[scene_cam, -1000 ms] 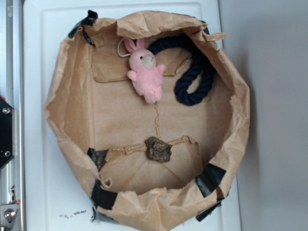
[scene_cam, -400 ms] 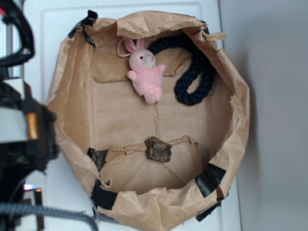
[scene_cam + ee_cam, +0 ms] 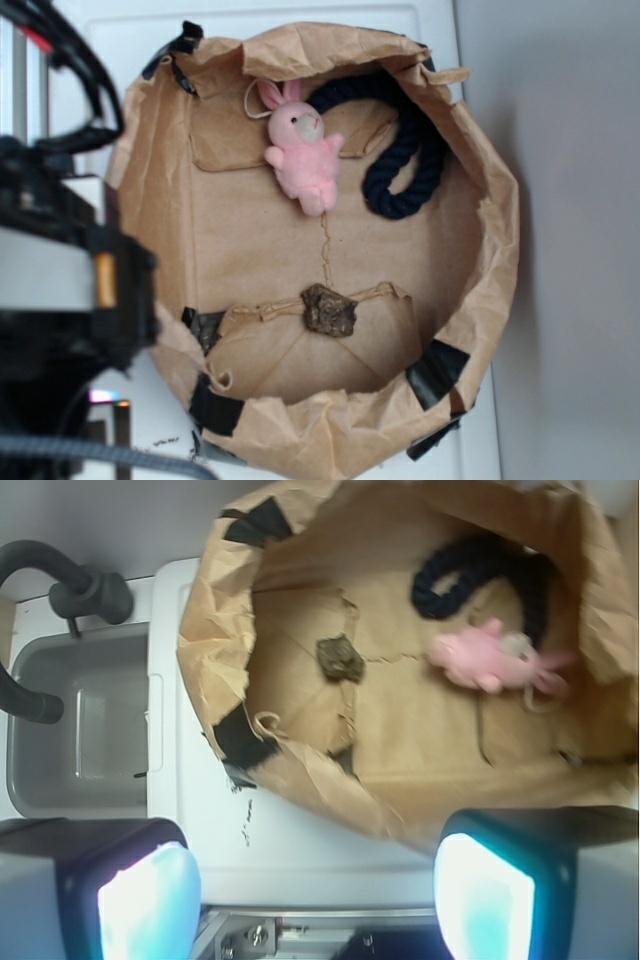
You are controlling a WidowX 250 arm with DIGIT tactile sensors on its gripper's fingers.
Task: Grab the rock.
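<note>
Over on the left of the exterior view, the black robot arm (image 3: 60,300) looms, blurred and close to the camera, overlapping the left rim of the crumpled brown paper bag (image 3: 150,200) that lies opened out on the white tabletop (image 3: 90,80). Black tape patches (image 3: 215,408) hold the bag's folded corners. Moving right into the bag: the small rough, lumpy dark brown-grey rock (image 3: 329,309) sits on the paper floor near the lower middle, right on a folded flap's edge, with nothing touching it. Above it lies the pink plush bunny (image 3: 303,155), well apart from the rock, and just beside the bunny on the right curls the dark navy rope (image 3: 405,150).

From the wrist camera, the gripper (image 3: 318,895) has its jaws spread wide, two glowing pads at the bottom corners, nothing between them. It hangs outside the bag, over the white surface near the bag's rim. The rock (image 3: 340,658) lies inside, well ahead of the fingers. At far left sits a grey sink basin (image 3: 40,790) with a black faucet (image 3: 60,590).
</note>
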